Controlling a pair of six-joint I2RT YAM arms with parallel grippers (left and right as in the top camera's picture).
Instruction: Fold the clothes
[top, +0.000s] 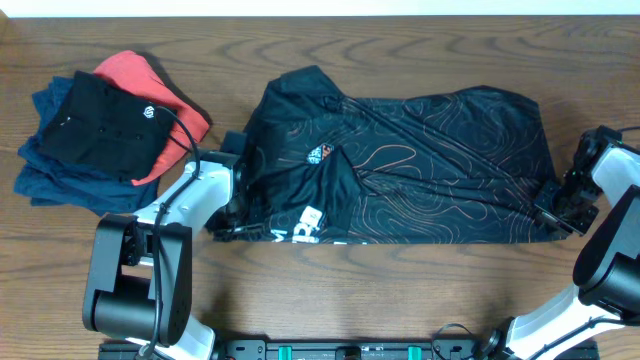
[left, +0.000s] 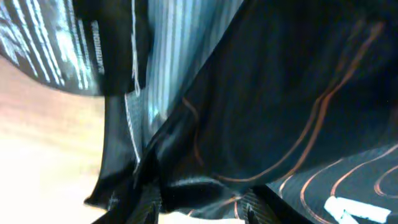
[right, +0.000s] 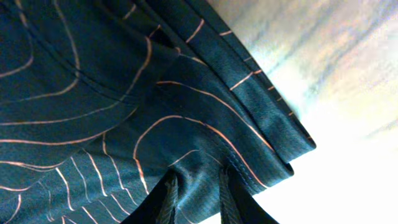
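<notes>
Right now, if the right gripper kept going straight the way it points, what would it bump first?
The black contour-line jersey shirt. The right gripper straddles its corner, so cloth comes first. What lies beyond the cloth is hard to judge.

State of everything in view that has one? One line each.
jersey shirt: spread across the table, creased, not folded up.
left gripper: fingers either side of the shirt's hem, grip unclear.
right gripper: shut on a corner of the shirt.
plain black shirt: folded, top of the pile.
coral-red garment: folded, beneath it.
navy garment: folded, bottom.
</notes>
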